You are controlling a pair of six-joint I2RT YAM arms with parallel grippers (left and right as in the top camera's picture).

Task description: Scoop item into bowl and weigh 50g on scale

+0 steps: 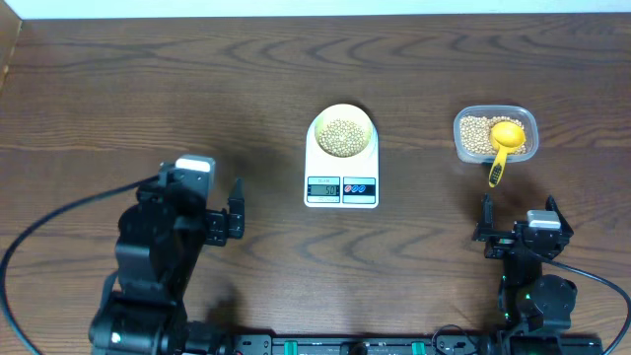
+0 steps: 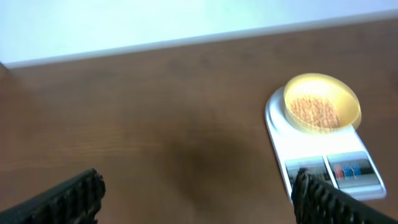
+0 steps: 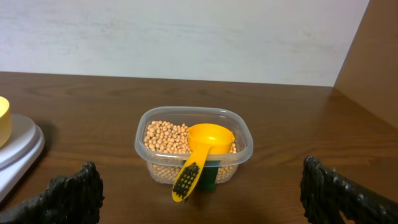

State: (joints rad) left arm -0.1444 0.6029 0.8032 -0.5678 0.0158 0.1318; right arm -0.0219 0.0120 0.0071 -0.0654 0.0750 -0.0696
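Left gripper (image 2: 196,208) spread, empty | right gripper (image 1: 520,212) spread, empty | beans (image 1: 342,136) in bowl (image 1: 366,122) on scale (image 1: 341,170) | scoop (image 1: 506,138) lies in tub (image 1: 463,124) | display (image 1: 323,187) unreadable | likely checking weight: read first, then adjust by few beans only

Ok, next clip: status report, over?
Left gripper and right gripper open, empty. Beans in bowl on scale; display unreadable. Scoop rests in tub. Nothing in the way.
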